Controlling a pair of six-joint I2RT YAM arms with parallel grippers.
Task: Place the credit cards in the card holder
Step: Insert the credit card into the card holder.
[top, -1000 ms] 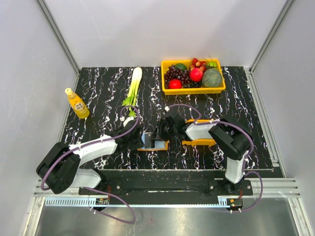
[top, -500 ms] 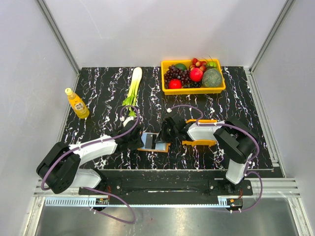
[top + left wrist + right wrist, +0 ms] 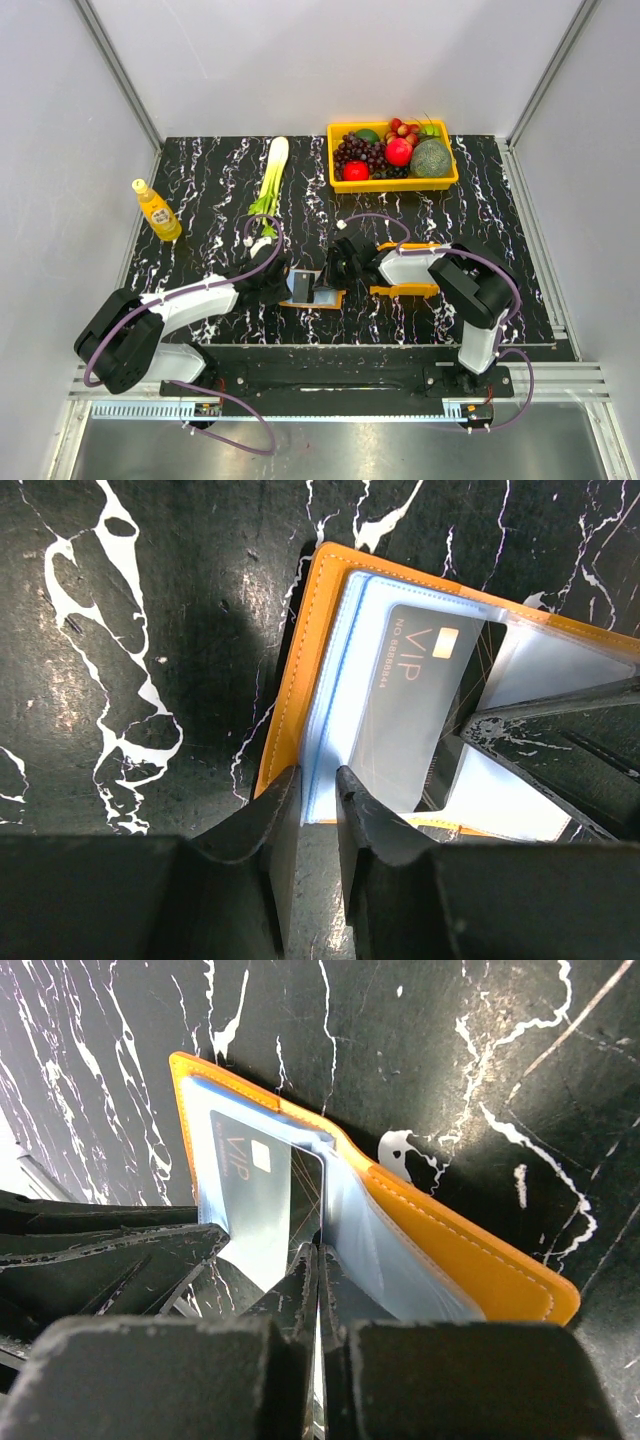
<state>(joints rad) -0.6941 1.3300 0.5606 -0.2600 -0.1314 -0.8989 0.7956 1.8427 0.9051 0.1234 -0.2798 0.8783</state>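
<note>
- Since a second earlier, the right tool (image 3: pixel 318 1252) had brought its jaws fully together, and from above more of the pale inner leaf of the card holder (image 3: pixel 290 680) showed between the two arms.
- The card holder lay open on the worktop (image 3: pixel 150 630), near its front edge and about midway across, with its orange cover down and the long side of the spread running roughly left to right in the overhead view.
- One grey credit card (image 3: pixel 410 700) marked VIP sat inside the clear sleeve (image 3: pixel 400 1255).
- In both wrist views the card's long axis ran away from the camera, printed chip end farthest in and plain end nearest the tools.
- The left tool (image 3: pixel 318 780) stood with its jaws narrow, tips resting on the holder's near left corner, nothing clamped between them.
- That contact probably kept the holder from sliding or folding shut while the card was worked in.
- The right tool's tips met at about the middle of the card's long edge; whether they pinched the card or the sleeve's lip was not clear.
- Its low, slanted approach suited pushing the card sideways, across its width, deeper into the pocket.
</note>
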